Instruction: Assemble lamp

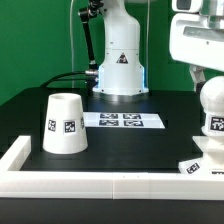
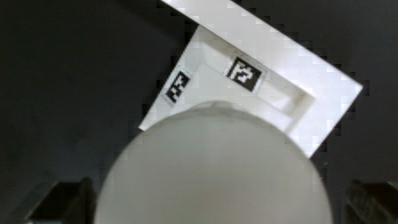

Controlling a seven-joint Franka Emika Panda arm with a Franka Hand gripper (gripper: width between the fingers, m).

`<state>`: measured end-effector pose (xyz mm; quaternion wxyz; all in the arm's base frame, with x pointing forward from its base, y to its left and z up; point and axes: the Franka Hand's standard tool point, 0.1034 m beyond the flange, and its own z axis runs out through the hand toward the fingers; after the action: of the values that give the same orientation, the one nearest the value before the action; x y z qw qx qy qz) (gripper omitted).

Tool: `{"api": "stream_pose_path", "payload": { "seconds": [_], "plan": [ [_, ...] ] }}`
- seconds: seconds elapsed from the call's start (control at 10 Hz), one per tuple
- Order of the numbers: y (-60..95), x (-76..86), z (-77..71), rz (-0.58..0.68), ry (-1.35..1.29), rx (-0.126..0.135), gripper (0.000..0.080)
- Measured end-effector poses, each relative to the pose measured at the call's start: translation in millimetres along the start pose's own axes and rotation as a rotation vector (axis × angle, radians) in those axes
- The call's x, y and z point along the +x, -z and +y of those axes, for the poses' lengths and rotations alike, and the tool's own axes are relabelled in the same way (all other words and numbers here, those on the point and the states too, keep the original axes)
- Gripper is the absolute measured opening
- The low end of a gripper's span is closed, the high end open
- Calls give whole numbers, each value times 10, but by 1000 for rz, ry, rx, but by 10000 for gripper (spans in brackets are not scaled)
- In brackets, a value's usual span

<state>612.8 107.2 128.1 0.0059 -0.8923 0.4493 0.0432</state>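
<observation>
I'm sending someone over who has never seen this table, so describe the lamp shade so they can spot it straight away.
Start at the black table with its white rail along the front edge. On the exterior view's left, standing alone, is the lamp shade, left of the marker board. It is a white tapered cup, mouth down, with square tags on its side, unlike the round bulb far right.

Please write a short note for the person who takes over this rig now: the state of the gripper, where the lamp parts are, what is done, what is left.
Gripper: above the bulb; it is open.
Bulb: upright over the base, at the exterior view's right; the wrist view shows the bulb above the base. Whether it is fully seated cannot be told.
Shade: standing apart on the table, wide end down, at the exterior view's left.
Done: bulb placed at the base.
Left: check the bulb's seating, then mount the shade.
</observation>
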Motion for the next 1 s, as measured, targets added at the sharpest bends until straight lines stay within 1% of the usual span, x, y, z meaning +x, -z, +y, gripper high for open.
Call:
{"api": "stream_pose_path", "payload": {
  "seconds": [0.1, 0.5, 0.6, 0.7, 0.8, 0.9, 1.0],
  "plan": [
    [2, 7, -1, 1, 127, 2, 699],
    [-4, 19, 4, 4, 401, 2, 699],
    [-18, 21, -14, 19, 512, 9, 699],
    [-17, 2, -26, 30, 595, -2, 699],
    [-9, -27, -52, 37, 664, -8, 699],
    [0, -16, -72, 51, 776, -8, 699],
    [4, -3, -81, 63, 868, -14, 699]
  ]
}}
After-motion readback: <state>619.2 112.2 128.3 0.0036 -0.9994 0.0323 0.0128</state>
